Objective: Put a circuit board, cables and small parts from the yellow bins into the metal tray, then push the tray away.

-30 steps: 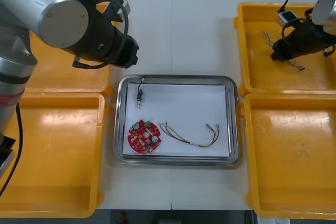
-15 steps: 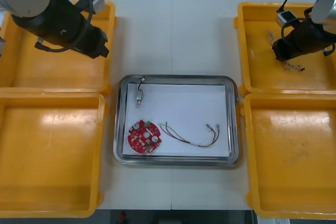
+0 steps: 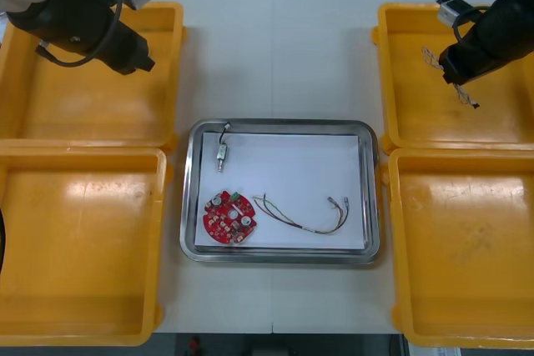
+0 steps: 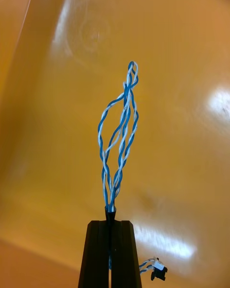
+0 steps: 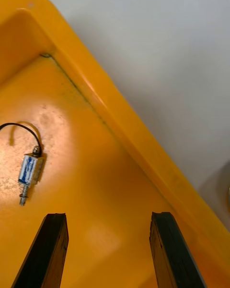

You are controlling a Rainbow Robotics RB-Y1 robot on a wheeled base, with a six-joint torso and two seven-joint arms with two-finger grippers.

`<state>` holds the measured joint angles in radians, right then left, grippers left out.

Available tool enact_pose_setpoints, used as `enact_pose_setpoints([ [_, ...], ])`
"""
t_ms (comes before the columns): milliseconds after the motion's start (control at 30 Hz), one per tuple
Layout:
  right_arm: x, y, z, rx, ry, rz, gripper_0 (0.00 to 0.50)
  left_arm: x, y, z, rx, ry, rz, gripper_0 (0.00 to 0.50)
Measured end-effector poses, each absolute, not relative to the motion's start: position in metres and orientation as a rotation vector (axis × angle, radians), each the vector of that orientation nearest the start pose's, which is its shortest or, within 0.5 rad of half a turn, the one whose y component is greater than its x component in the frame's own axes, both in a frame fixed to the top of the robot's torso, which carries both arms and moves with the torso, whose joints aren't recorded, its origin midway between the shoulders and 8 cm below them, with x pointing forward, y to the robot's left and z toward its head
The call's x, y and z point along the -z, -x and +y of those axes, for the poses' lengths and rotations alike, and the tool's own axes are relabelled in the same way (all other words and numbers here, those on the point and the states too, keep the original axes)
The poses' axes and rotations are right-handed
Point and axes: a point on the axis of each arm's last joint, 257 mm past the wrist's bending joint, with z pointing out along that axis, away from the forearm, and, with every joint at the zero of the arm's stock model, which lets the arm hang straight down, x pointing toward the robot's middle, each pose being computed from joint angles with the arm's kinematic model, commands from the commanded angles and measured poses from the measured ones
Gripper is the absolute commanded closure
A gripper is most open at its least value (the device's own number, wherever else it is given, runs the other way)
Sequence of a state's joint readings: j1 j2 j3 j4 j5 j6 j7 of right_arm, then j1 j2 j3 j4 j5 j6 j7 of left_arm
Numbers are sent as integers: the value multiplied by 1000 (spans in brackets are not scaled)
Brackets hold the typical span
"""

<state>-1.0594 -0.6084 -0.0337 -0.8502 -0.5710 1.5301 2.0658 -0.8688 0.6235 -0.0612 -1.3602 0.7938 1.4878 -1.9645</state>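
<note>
– Over the yellow bin [image 3: 417,118] at the table's [image 3: 275,56] far right corner, the right gripper [image 4: 110,242] has its fingers pinched tight on the twisted blue and white cable [image 4: 117,139]. It's gripped near the middle, so the long loop hangs out past the tips, with a little plug [image 4: 157,268] just beside them. How would you get that into the metal tray [image 3: 279,125] cleanly?

– I'd go up before going sideways. From the front view I honestly can't tell if the loose end is off the bin floor. So lift till it's obviously clear of the bin wall, then cross slowly so it doesn't swing. Aim for the bare white patch by the tray's far right corner. The circuit board [image 3: 229,217] sits at the near left corner, the red and yellow cable [image 3: 304,216] runs along the near edge, and a small metal part [image 3: 222,152] is at the far left corner. Come in low and let the loop touch down first, then release, or it may spring over the rim.

– And the left gripper [image 5: 109,216]?

– Wide open, holding nothing, over the far left bin [image 5: 120,139], with a second small metal part [image 5: 28,170] lying beyond its fingers. Probably the next pick.
</note>
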Motion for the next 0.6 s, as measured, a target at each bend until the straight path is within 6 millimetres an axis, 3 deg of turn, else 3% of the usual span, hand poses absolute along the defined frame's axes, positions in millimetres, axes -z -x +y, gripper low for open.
enact_pose_setpoints([
  [367,91,-560,-348,129,633,2690,500,110,-629,251,162,-642,2246,0],
  [600,53,-555,-341,230,692,2557,500,116,-644,263,38,-856,2116,0],
])
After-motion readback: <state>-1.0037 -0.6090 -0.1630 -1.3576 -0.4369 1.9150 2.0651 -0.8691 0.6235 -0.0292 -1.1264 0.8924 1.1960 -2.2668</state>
